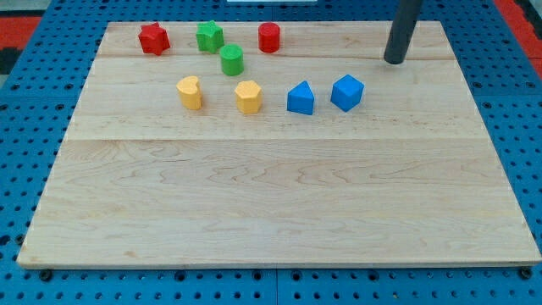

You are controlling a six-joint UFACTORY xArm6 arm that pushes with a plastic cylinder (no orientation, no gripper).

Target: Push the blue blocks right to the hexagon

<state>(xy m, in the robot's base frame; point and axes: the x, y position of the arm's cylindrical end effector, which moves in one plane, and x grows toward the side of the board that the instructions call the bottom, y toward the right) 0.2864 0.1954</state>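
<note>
Two blue blocks sit side by side in the upper middle of the wooden board (279,203): a blue triangular block (301,98) and a blue cube (347,91) just to its right. A yellow hexagon (248,97) stands a short gap to the left of the triangular block. My tip (394,61) is above and to the right of the blue cube, apart from it, touching no block.
A yellow heart-like block (190,92) lies left of the hexagon. A green cylinder (232,60) sits above it. Near the top edge are a red star (154,38), a green block (210,36) and a red cylinder (269,37).
</note>
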